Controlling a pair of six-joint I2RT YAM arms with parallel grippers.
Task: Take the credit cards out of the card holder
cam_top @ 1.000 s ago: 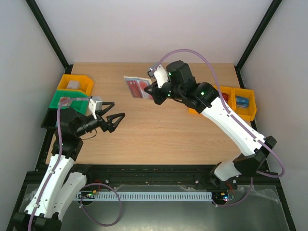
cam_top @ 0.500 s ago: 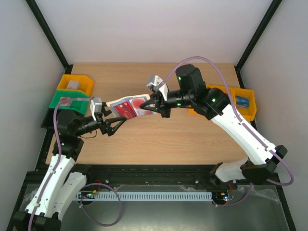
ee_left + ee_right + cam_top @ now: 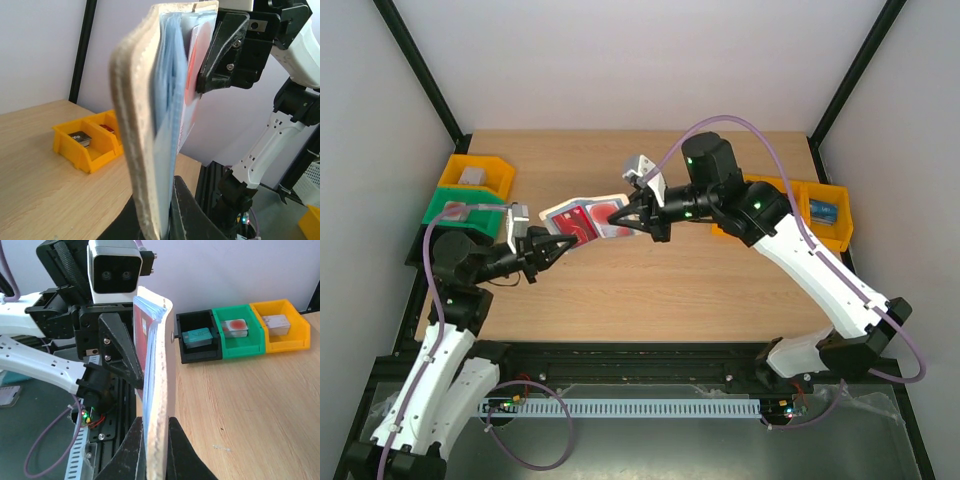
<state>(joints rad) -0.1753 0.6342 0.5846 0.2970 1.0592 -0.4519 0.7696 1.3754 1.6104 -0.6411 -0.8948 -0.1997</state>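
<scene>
Card holder hangs in the air between the two arms, lifted off the bench over its left-middle part and nearer the left edge than the right. It is spread open with its inner face turned up, and a red card shows in that face, still tucked into the holder. The left gripper is clenched on the end of the card holder nearest the left arm, and the right gripper is clenched on the opposite end, so each arm grasps one side of it. From the left wrist the holder stands edge-on, rising from between the black fingers: pale beige outside on the left, blue layers next to it, and a pale card with a red round patch behind a clear pocket just beside the right gripper's black finger. From the right wrist the same thin beige edge rises between that gripper's fingers, with the red card on the far face toward the left gripper. Whether more cards sit behind the red one cannot be told. By the far left corner of the bench stand a yellow bin, a green bin and a black bin in a row, each with a small item in it. Three more yellow bins stand in a row at the far right.
</scene>
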